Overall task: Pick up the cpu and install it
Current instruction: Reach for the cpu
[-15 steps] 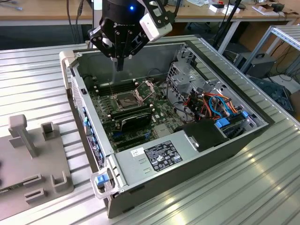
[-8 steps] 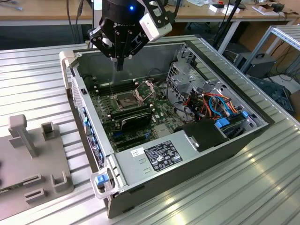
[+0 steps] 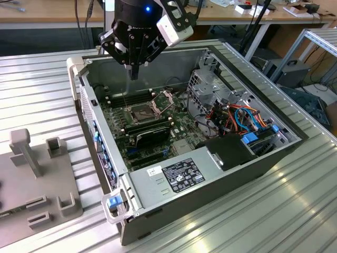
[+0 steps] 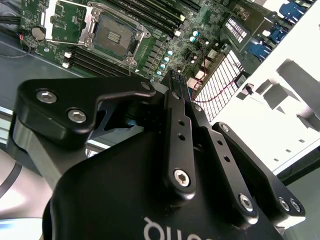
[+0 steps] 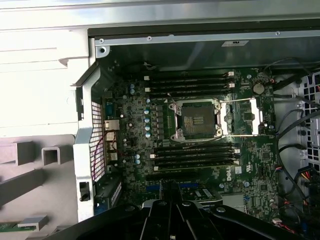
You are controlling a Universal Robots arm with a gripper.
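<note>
Black gripper (image 3: 134,73) nearest, fingertips (image 4: 172,95) drawn together in both wrist views; not clamped on the cpu. Hanging above the open computer case (image 3: 247,174), clear of the board. Below, on the green motherboard (image 5: 250,165), a square socket (image 5: 194,120) with a dark, bare centre, hinged bracket (image 5: 245,117) swung open just beside it, long black memory slots (image 5: 192,155) on two sides. Farther along inside the case, a grey power supply (image 3: 179,176) and tangled coloured cables (image 3: 247,118). Beyond the case, toward the exterior view's left, a grey slotted fixture (image 3: 31,174) on the ribbed metal table (image 3: 42,89).
</note>
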